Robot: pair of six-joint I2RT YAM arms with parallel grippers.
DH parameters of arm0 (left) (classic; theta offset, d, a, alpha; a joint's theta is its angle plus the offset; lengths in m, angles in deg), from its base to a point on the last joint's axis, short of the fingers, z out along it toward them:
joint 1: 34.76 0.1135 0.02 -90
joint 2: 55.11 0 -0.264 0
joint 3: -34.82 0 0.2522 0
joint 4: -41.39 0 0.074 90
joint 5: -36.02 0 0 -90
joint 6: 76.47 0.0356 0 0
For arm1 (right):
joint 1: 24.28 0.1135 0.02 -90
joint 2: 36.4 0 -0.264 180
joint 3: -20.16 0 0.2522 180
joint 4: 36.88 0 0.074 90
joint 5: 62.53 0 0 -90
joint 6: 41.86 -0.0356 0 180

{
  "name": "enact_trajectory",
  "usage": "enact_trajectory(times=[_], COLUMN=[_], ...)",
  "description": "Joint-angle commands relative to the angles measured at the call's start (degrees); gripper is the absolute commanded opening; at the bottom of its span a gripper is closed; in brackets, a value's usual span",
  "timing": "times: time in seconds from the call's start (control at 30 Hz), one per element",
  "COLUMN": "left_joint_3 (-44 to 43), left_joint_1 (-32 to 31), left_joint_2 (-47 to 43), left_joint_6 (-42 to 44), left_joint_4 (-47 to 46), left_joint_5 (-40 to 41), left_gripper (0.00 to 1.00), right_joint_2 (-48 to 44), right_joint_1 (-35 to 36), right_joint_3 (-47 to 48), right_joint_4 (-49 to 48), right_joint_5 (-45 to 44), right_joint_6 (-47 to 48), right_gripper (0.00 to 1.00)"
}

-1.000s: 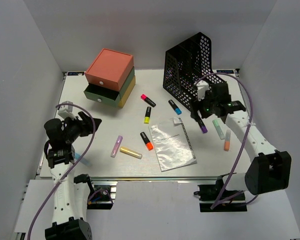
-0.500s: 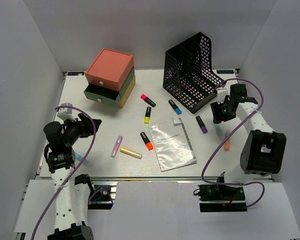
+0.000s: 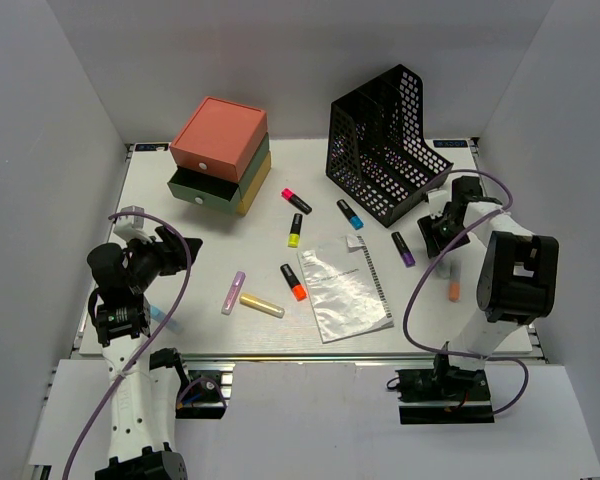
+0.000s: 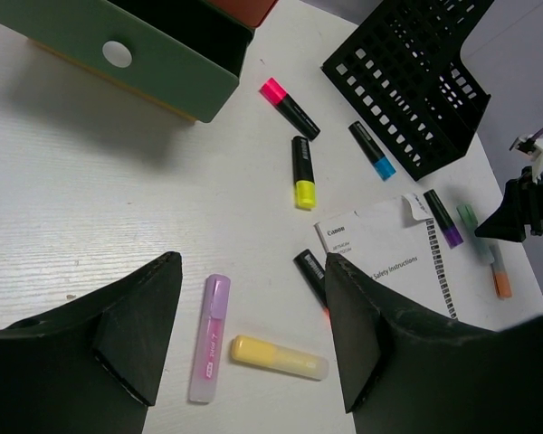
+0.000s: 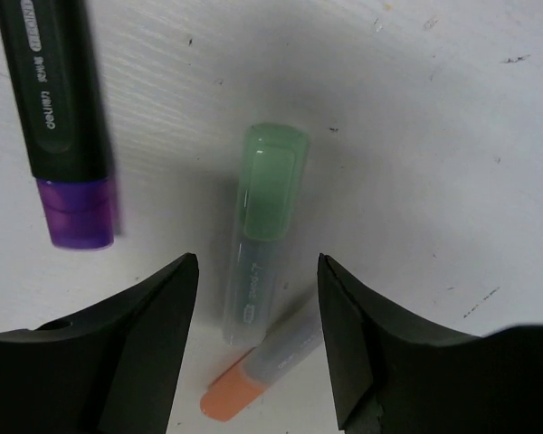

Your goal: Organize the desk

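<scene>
The white desk (image 3: 230,228) is strewn with highlighters. My right gripper (image 3: 442,232) hovers low at the right, open, straddling a green-capped clear pen (image 5: 264,217) without touching it. An orange-capped grey pen (image 5: 270,369) lies against that pen's lower end, and a purple-tipped black highlighter (image 5: 61,117) lies to its left. My left gripper (image 3: 175,245) hangs open and empty over the left side. Beneath it lie a lilac pen (image 4: 209,334) and a yellow pen (image 4: 279,356).
A stacked pink-green-yellow drawer box (image 3: 220,155) stands back left, its green drawer pulled out. A black mesh file holder (image 3: 385,145) is at the back right. A bagged booklet (image 3: 345,288) and several black highlighters lie mid-desk. A metal rail (image 3: 310,357) runs along the near edge.
My right arm swung away from the file holder's front to the right and dropped over the green-capped pen, jaws slightly narrower. The left arm has barely moved.
</scene>
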State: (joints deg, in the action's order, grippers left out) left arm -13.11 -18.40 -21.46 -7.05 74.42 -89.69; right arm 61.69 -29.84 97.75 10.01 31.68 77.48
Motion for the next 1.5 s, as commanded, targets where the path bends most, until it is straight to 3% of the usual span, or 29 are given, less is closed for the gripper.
enact_trajectory(times=[0.0,0.47,0.53,0.6,0.73,0.97,1.07,1.1,1.23,1.33,1.47], left_joint_3=[0.4,0.6,0.6,0.6,0.6,0.6,0.8,1.0,0.8,0.3,0.3], left_joint_1=[-0.1,-0.1,-0.1,-0.1,-0.1,-0.1,-0.1,-0.1,-0.1,-0.1,-0.1], left_joint_2=[-0.2,0.1,0.1,0.0,0.1,0.2,-0.8,-1.4,-2.1,-2.8,-3.9], left_joint_6=[0.4,0.4,0.4,0.4,0.4,0.4,0.5,0.4,0.6,1.5,1.4], left_joint_4=[-0.1,0.0,0.0,0.2,0.1,-0.6,-1.2,-1.3,-1.2,-0.6,-0.1], left_joint_5=[1.0,1.2,1.3,1.3,1.3,0.1,-0.7,-0.4,0.3,0.5,2.7], left_gripper=[0.74,0.74,0.74,0.74,0.74,0.74,0.75,0.75,0.75,0.75,0.79], right_joint_2=[0.6,4.9,5.3,5.5,3.2,-11.1,-15.8,-16.8,-15.8,-11.7,0.5], right_joint_1=[-0.5,-1.5,-1.6,-1.7,-2.3,-0.5,4.8,10.3,22.4,34.0,42.5], right_joint_3=[-0.4,-3.8,-4.2,-4.5,-4.6,1.8,8.9,11.8,18.6,25.9,42.9], right_joint_4=[-3.1,-7.5,-7.4,-6.5,-4.2,8.4,13.7,14.3,11.4,6.3,5.4], right_joint_5=[-1.0,-0.4,0.2,1.1,3.6,14.6,22.0,24.6,26.2,23.7,21.7], right_joint_6=[1.1,2.8,3.4,4.2,6.0,12.8,13.5,13.2,10.3,8.6,5.7], right_gripper=[0.60,0.49,0.41,0.23,0.00,0.00,0.00,0.00,0.00,0.00,0.00])
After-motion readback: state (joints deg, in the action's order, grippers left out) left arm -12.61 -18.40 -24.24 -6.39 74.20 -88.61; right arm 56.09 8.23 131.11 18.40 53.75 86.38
